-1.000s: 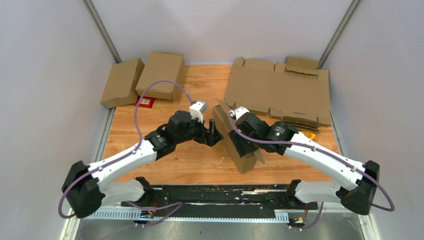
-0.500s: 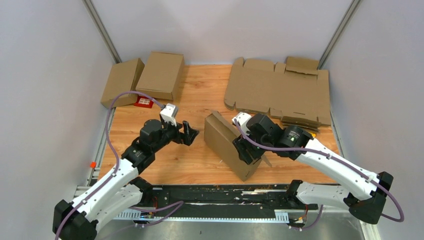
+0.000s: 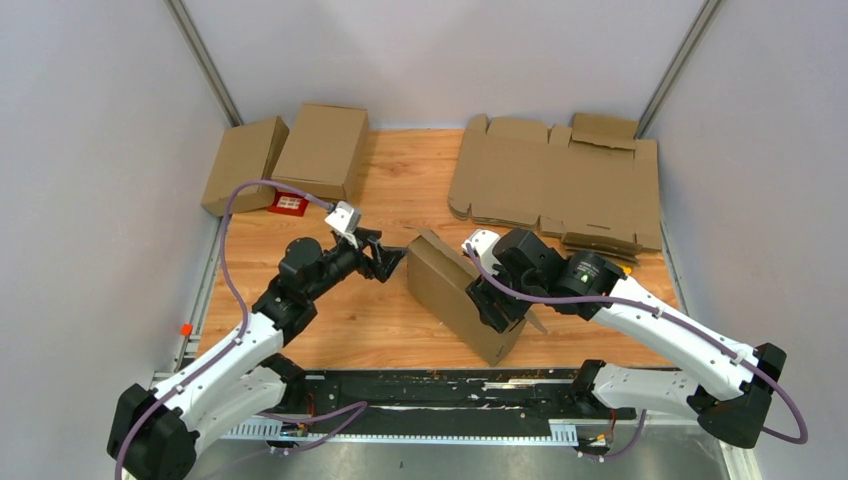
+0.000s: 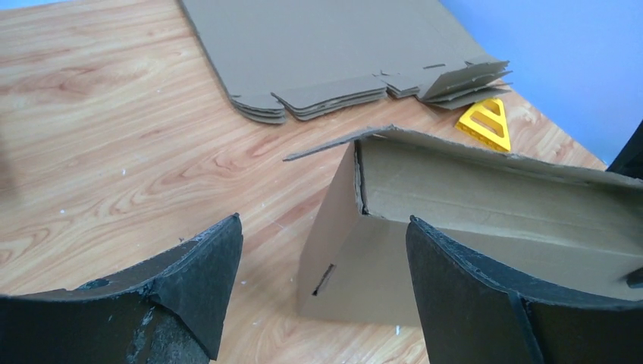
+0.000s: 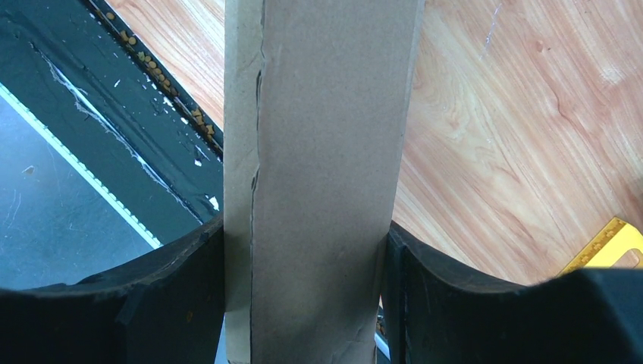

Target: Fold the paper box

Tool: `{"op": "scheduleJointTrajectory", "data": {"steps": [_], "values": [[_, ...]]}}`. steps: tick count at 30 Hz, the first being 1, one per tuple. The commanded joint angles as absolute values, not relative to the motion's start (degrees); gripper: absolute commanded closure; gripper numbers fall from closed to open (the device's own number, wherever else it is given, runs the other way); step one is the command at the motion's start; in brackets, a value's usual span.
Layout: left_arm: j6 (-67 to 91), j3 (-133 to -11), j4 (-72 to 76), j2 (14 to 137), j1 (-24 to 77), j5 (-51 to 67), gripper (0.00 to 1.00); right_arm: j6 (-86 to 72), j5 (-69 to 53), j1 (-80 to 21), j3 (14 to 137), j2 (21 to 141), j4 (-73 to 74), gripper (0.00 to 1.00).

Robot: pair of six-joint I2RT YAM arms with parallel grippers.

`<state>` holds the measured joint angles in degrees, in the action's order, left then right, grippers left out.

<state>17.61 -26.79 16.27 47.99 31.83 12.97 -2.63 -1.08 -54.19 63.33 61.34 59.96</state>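
Note:
The paper box (image 3: 450, 290) is a plain brown carton near the middle of the table, tilted, one long side raised. My right gripper (image 3: 497, 300) is shut across its narrow width; in the right wrist view the cardboard (image 5: 318, 152) fills the gap between both fingers. My left gripper (image 3: 388, 258) is open and empty, just left of the box's far end, apart from it. In the left wrist view the box's end wall (image 4: 356, 258) with a small slot stands ahead between the fingers (image 4: 205, 280), and a loose flap sticks out at its top.
A sheaf of flat notched cardboard sheets (image 3: 555, 185) lies at the back right. Two closed brown boxes (image 3: 320, 150) sit at the back left with a small red card (image 3: 290, 205) beside them. A yellow triangle (image 4: 487, 123) lies near the sheaf. The black rail (image 3: 430, 390) runs along the near edge.
My left gripper pulled back from the box's side to the left, then came back a little toward its far end, open. My right gripper has tilted the box leftward and kept its hold.

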Motion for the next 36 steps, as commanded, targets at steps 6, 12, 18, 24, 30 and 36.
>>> {"op": "scheduleJointTrajectory", "data": {"steps": [6,12,18,24,30,36], "values": [[26.7,-24.9,12.3,39.6,31.6,2.9,0.13,-3.0,-0.7,-54.5,61.5,59.4,54.2,0.42],[19.6,-25.9,12.1,40.0,30.9,2.2,0.00,-0.3,-0.3,-54.5,61.1,58.4,51.8,0.43],[26.4,-24.3,26.3,49.6,19.3,17.7,0.02,1.3,4.7,-54.5,61.9,58.5,54.1,0.41],[35.1,-19.4,46.8,58.0,17.8,24.9,0.03,0.3,3.8,-54.5,58.8,56.7,51.5,0.39],[31.8,-20.2,49.6,60.3,17.7,27.5,0.07,0.4,0.9,-54.5,57.7,56.5,50.8,0.39],[23.7,-20.9,48.8,61.2,17.7,30.1,0.14,1.4,0.9,-54.5,59.1,57.9,51.8,0.39]]}}
